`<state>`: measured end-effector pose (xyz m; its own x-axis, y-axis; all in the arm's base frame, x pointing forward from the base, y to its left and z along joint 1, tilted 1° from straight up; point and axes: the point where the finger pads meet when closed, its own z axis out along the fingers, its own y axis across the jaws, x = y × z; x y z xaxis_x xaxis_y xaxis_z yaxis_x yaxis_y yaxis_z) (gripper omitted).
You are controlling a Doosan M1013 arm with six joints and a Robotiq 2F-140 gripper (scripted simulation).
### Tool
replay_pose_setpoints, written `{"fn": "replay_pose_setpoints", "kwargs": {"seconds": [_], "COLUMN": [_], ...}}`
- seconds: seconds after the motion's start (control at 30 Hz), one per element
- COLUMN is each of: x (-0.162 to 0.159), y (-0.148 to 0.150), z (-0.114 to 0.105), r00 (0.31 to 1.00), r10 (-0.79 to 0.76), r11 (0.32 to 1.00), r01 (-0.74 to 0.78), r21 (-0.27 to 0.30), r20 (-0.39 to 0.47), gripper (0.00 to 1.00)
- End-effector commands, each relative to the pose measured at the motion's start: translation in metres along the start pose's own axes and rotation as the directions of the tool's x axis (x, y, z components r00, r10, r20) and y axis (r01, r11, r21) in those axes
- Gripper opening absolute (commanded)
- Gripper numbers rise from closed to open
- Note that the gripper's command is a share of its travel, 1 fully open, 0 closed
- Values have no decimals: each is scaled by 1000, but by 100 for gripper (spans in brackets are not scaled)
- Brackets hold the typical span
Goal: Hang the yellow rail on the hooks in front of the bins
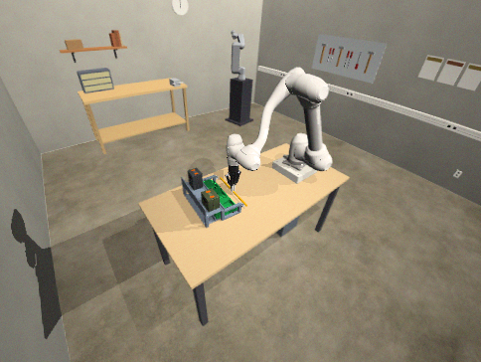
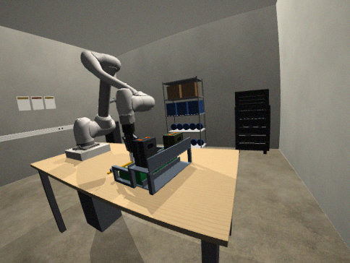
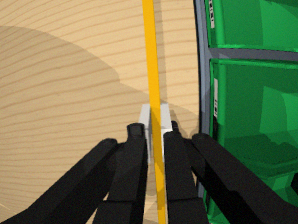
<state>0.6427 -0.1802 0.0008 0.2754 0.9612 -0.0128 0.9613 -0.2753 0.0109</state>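
Note:
The yellow rail (image 3: pixel 152 70) is a thin long bar that runs straight away from me in the wrist view, just left of the grey bin frame (image 3: pixel 200 63). My gripper (image 3: pixel 156 116) is shut on the yellow rail near its middle. In the top view the rail (image 1: pixel 235 191) lies along the front of the green bins (image 1: pixel 223 197), with my gripper (image 1: pixel 232 184) over it. In the exterior view only one end of the rail (image 2: pixel 115 169) shows beside the frame. The hooks and their end plates are too small to make out.
The grey rack (image 1: pixel 211 201) holds two dark boxes (image 1: pixel 195 178) (image 1: pixel 210 200) behind the green bins. The robot base (image 1: pixel 298 166) stands at the table's far corner. The rack sits near the middle of the wooden table (image 1: pixel 239 214).

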Motion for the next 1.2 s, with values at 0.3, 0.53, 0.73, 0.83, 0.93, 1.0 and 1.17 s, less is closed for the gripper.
{"fn": "replay_pose_setpoints", "kwargs": {"seconds": [0.3,0.53,0.73,0.83,0.93,1.0,1.17], "x": [2,4,4,5,6,6,6], "y": [3,5,5,6,7,7,7], "z": [-29,-47,-47,-58,-75,-75,-75], "r00": [1000,1000,1000,1000,1000,1000,1000], "r10": [-5,-5,-5,-5,-5,-5,-5], "r11": [1000,1000,1000,1000,1000,1000,1000], "r01": [5,5,5,5,5,5,5], "r21": [0,0,0,0,0,0,0], "r20": [-1,-1,-1,-1,-1,-1,-1], "gripper": [10,10,10,10,10,10,10]}}
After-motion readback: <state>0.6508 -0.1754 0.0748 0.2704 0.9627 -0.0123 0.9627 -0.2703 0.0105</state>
